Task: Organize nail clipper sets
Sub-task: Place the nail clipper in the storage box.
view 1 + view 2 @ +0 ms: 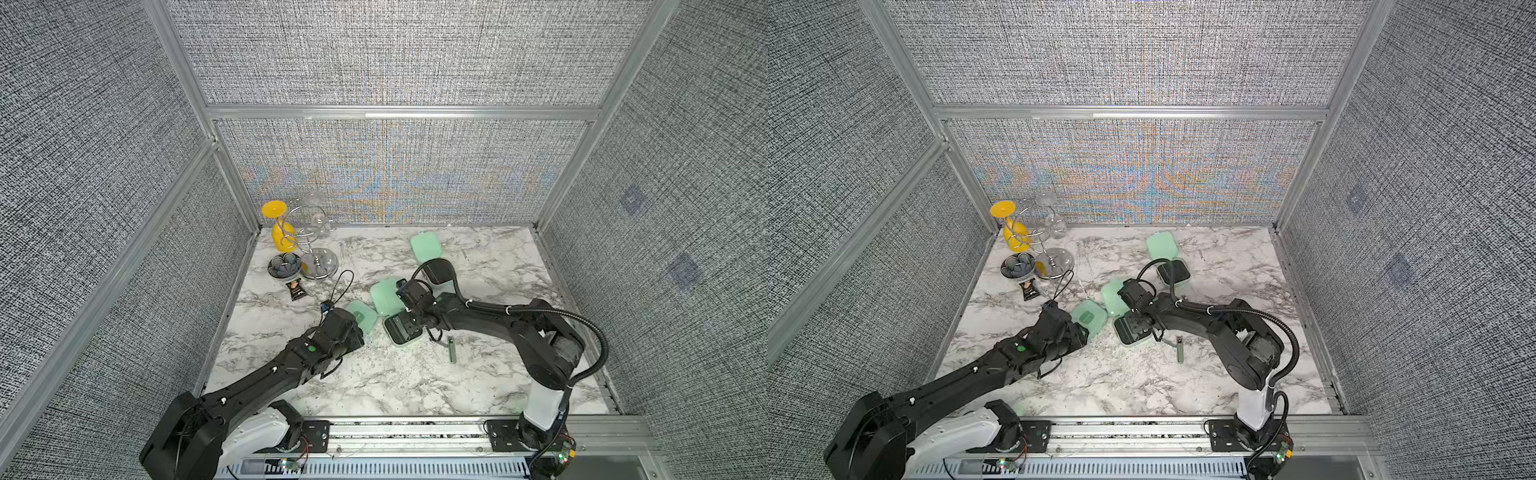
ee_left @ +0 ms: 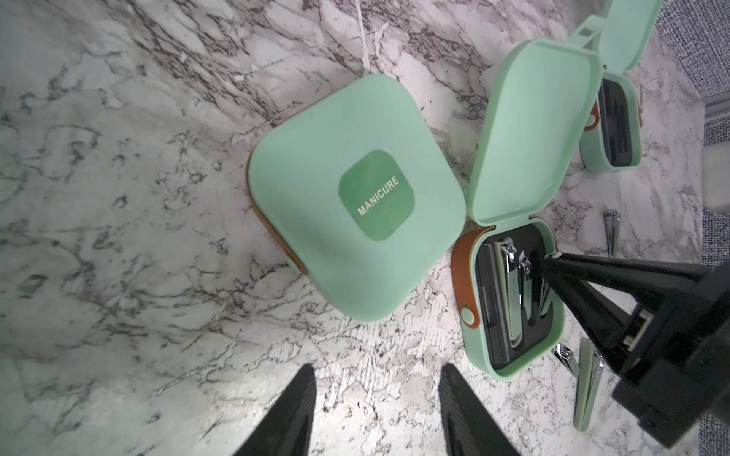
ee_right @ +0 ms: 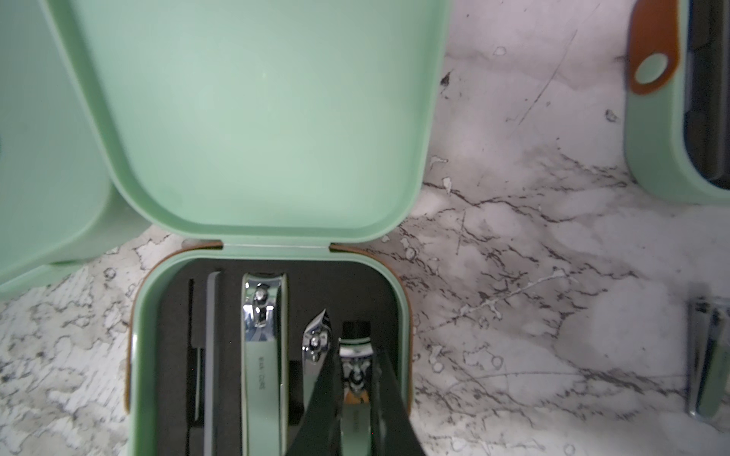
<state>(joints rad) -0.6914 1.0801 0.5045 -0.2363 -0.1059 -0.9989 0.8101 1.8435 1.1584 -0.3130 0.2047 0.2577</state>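
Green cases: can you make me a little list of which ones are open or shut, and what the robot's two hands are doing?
closed case: shut, flat on table, in front of left gripper
middle case: open, big clipper inside
far case: open
left gripper: open, empty
right gripper: shut on small clipper, inside middle case
loose clipper: on table beside middle case
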